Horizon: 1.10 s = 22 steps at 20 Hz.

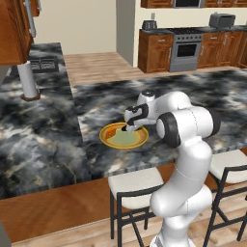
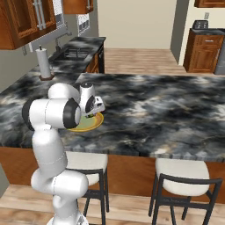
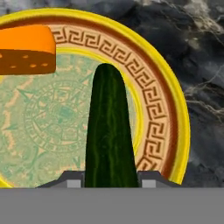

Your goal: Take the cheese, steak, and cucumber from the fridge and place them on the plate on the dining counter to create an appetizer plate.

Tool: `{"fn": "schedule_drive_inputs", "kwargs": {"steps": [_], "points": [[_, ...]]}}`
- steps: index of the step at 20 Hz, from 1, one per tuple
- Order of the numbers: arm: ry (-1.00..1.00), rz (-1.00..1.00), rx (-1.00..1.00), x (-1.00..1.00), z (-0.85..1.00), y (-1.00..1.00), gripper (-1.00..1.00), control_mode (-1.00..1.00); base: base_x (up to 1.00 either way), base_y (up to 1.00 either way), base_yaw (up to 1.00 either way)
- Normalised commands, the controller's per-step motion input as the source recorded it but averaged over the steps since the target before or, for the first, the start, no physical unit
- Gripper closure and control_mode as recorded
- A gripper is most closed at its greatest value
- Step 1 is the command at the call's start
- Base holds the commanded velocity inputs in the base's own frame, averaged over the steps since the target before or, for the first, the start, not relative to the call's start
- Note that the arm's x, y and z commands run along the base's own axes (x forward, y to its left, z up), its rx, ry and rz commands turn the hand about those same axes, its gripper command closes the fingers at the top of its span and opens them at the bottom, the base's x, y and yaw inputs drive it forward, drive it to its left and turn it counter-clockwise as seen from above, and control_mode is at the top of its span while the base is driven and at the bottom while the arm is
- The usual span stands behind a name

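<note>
White Franka Panda arm [image 1: 185, 159] of rounded glossy segments, black bands and dark round caps at the joints, white hand with a black camera-like block, gripper [image 1: 130, 128] dark, apparently with small grey finger tips [image 3: 72, 179], no visible cables or markings

You see the dining counter [image 1: 43, 140] topped in polished-looking black-and-white marbled stone over a reddish-brown wooden base, and the floor [image 1: 96, 62] is pale wood planking. The plate [image 3: 162, 109] looks like smooth glazed ceramic, with a glossy yellow rim, a brown patterned band and a matt pale green centre; on it the cucumber [image 3: 109, 131] has a dark, slightly shiny skin, and the cheese [image 3: 26, 48] looks smooth and waxy. The stools [image 2: 180, 173] have dark metal-looking frames with smooth cream seats.
</note>
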Motion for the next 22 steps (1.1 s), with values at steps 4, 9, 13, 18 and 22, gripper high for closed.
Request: {"fn": "schedule_drive_inputs", "kwargs": {"steps": [4, 9, 13, 18, 22], "points": [[0.0, 0.0, -0.08, 0.15, -0.77, 0.14, 1.0, -1.0, 0.0, 0.0, 0.0], [0.0, 0.0, -0.09, 0.05, -0.79, 0.24, -1.0, -1.0, 0.0, 0.0, 0.0], [0.0, -0.02, -0.05, -0.1, -0.53, 0.42, -1.0, -1.0, 0.0, 0.0, 0.0], [0.04, -0.09, 0.0, -0.32, -0.14, 0.49, -1.0, -1.0, 0.0, 0.0, 0.0], [0.06, -0.15, 0.02, -0.18, 0.24, 0.11, -1.0, -1.0, 0.0, 0.0, 0.0]]}}
